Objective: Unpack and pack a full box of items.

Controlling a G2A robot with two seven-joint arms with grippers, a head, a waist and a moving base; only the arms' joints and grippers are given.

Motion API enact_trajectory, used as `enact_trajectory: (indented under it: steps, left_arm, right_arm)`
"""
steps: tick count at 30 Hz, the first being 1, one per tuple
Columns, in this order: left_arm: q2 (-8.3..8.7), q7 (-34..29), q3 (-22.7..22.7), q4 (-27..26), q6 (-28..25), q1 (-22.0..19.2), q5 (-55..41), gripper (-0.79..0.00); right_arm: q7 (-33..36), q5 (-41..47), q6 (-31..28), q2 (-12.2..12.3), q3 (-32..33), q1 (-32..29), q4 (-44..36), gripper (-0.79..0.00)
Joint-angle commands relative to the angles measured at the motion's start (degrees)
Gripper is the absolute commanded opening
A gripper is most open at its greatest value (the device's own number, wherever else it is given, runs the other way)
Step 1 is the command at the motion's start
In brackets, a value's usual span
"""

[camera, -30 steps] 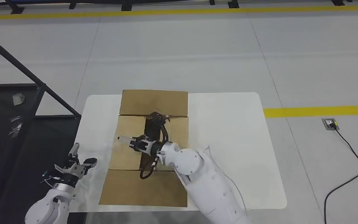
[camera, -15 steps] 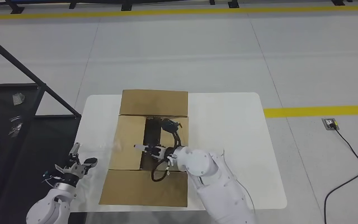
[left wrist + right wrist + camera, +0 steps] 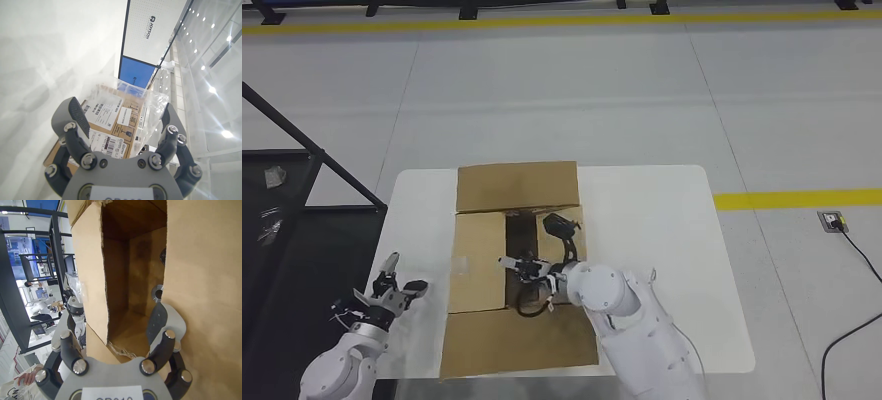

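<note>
The right gripper (image 3: 113, 313) hung over the open box (image 3: 517, 185) at the centre of the table (image 3: 662, 220). Its fingers were spread over the opening and the 3 o'clock flap (image 3: 88, 275), seemingly to push it clear of the opening for unpacking. The left gripper (image 3: 400, 280), also spread and empty, sat over the table's 8 o'clock edge, apparently parked out of the way.

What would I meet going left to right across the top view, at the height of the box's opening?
left hand → closed flap of the cardboard box → right hand at the box's open gap → bare white table → floor socket with its black cable
</note>
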Motion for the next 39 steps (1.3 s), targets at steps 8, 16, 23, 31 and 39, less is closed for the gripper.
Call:
enact_trajectory:
  steps: [8, 16, 23, 31, 39]
  left_arm:
    - [-0.13, 0.2, 0.5, 0.1, 0.1, 0.0, -0.3, 0.0]
    - [-0.25, 0.3, 0.6, 0.0, 0.2, 0.1, -1.2, 0.0]
    - [-0.38, 1.1, 1.2, -0.2, 0.3, -0.1, -1.0, 0.0]
    - [-0.55, 1.3, 1.7, 0.3, 0.2, -0.6, -1.3, 0.0]
    - [-0.59, 1.7, 1.3, 0.9, 0.2, -1.0, -2.0, 0.0]
  right_arm:
    - [-2.5, 4.9, -14.6, 1.2, 1.4, -6.2, -9.3, 0.0]
    - [12.4, 7.0, -18.5, 4.4, 10.5, -15.5, -25.9, 0.0]
    - [21.5, 3.4, -9.2, 7.0, 21.5, -26.6, -38.7, 0.0]
    - [28.4, 2.3, -3.4, 8.5, 21.5, -24.8, -31.8, 0.0]
    - [32.4, 8.1, -9.2, 9.1, 15.6, -20.1, -25.1, 0.0]
